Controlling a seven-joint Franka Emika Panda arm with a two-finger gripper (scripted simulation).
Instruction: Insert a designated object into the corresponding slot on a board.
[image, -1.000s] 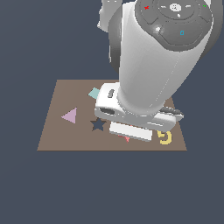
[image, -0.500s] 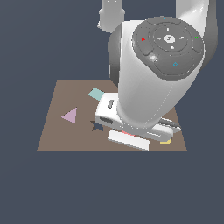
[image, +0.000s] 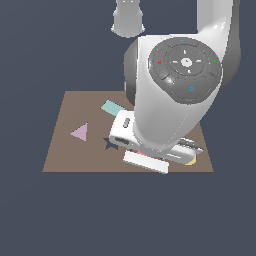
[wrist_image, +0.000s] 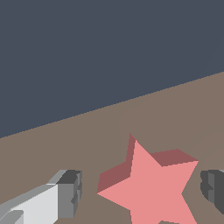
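In the wrist view we see the red star (wrist_image: 151, 186) lying flat on the brown board (wrist_image: 183, 113), with the gripper (wrist_image: 142, 192) set low around it: one grey fingertip (wrist_image: 70, 192) stands on one side of the star and the other dark fingertip (wrist_image: 213, 186) on the opposite side, each with a strip of bare board between it and the star's points, so the jaws are apart and not touching the piece. In the exterior view the arm's big white body covers most of the board (image: 65, 150), and we can see only a sliver of the red star there, since the hand sits over that spot near the board's front edge. We do see part of the dark star-shaped slot (image: 109, 145) peeking out just at the exterior view's left of the hand, a lilac triangle (image: 80, 132) further to that side, a pale teal piece (image: 111, 107) behind it, and a sliver of a yellow piece (image: 191, 161) at the exterior view's right of the hand
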